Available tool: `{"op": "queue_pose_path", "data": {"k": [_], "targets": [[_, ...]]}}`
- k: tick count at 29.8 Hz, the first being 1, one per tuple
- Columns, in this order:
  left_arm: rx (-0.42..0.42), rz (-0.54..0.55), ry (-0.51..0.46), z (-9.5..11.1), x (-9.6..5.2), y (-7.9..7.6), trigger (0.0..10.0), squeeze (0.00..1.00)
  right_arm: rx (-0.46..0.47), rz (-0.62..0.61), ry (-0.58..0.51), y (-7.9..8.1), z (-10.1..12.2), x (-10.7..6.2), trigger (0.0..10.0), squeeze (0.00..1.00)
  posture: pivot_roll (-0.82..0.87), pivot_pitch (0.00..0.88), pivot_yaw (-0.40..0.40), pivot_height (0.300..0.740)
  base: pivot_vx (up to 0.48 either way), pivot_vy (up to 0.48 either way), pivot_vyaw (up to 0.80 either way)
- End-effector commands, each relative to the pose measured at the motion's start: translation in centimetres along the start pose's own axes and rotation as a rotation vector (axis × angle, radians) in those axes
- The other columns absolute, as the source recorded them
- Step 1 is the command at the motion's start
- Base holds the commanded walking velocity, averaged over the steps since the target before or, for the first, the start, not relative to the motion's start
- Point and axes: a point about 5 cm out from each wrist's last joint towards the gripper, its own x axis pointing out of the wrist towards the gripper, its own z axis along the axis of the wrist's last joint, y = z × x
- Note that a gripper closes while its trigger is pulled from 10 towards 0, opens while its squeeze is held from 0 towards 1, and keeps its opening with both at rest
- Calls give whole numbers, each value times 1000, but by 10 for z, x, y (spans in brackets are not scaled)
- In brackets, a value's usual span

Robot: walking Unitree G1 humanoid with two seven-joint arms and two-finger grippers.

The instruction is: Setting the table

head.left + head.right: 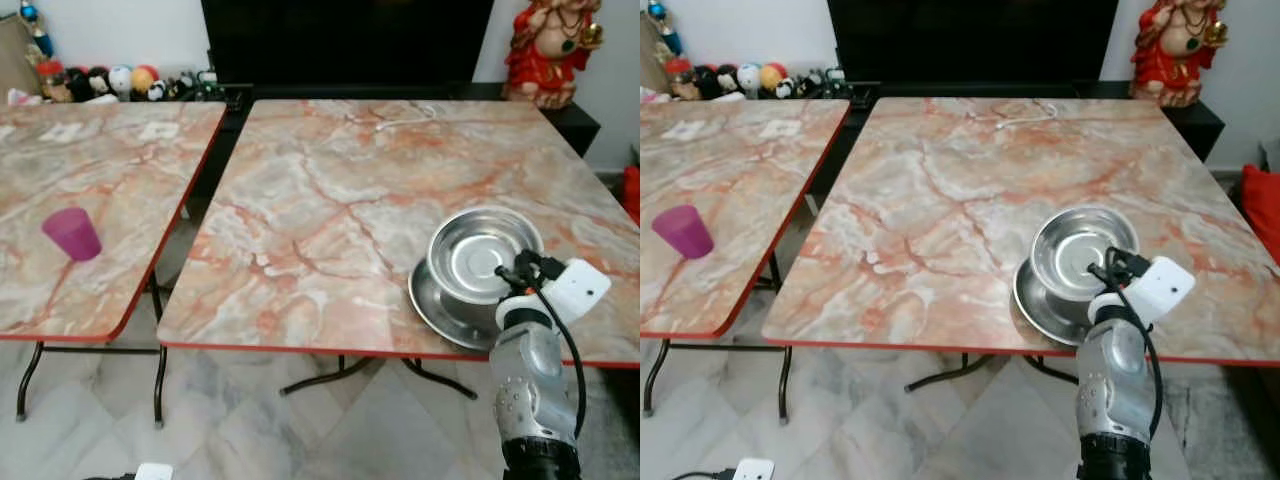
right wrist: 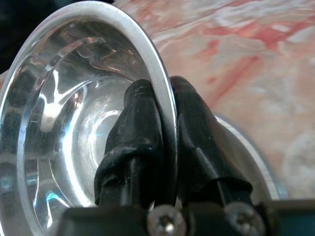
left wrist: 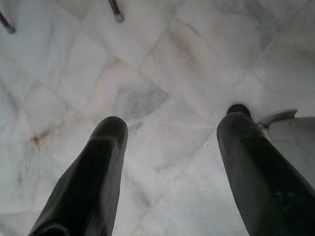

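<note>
Right arm reaches up from the near edge, silver forearm upright, white wrist module at top. Right gripper has its two black fingers pressed together on the near rim of the steel bowl, one finger inside, one outside, pinching the wall.

Steel bowl: polished, round, bright rolled rim, mirror-like interior with curved reflections. It is held in the air above a flat steel plate and appears slightly tilted. Both are at the near right of the larger marble-pattern table, close to its red near edge.

No readable writing or labels on bowl, plate or gripper.

Left gripper: fingers spread apart, holding nothing, pointing down at pale marble floor tiles.

Further out: a purple cup stands upright on the left table, well apart from the bowl. A red and gold figurine stands at far right; small round toys line the far left.
</note>
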Motion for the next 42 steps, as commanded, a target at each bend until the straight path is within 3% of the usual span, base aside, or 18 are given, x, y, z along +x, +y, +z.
{"op": "queue_pose_path", "data": {"k": [1,9,35,36,37,42], "targets": [[-8,0,16,-4,-1,1,10000,0,51,13,-17,12,8,-1,10000,0,-98,31,20,740,0,0,0],[-6,0,13,-3,-1,2,10000,0,148,-62,84,17,-4,-7,10000,0,-98,32,22,740,0,0,0],[-4,-2,5,1,0,2,10000,0,174,-185,154,5,-15,-19,10000,4,-97,33,22,740,0,0,0],[-4,-2,5,0,0,2,10000,0,172,-190,157,5,-16,-19,10000,82,-97,33,22,740,0,0,0],[-4,-2,5,0,0,2,10000,0,171,-193,160,4,-16,-19,10000,98,-97,33,21,740,0,0,0],[-4,-2,6,-1,0,2,10000,0,184,-202,196,3,-21,-21,10000,94,-97,35,21,740,0,0,0]]}}
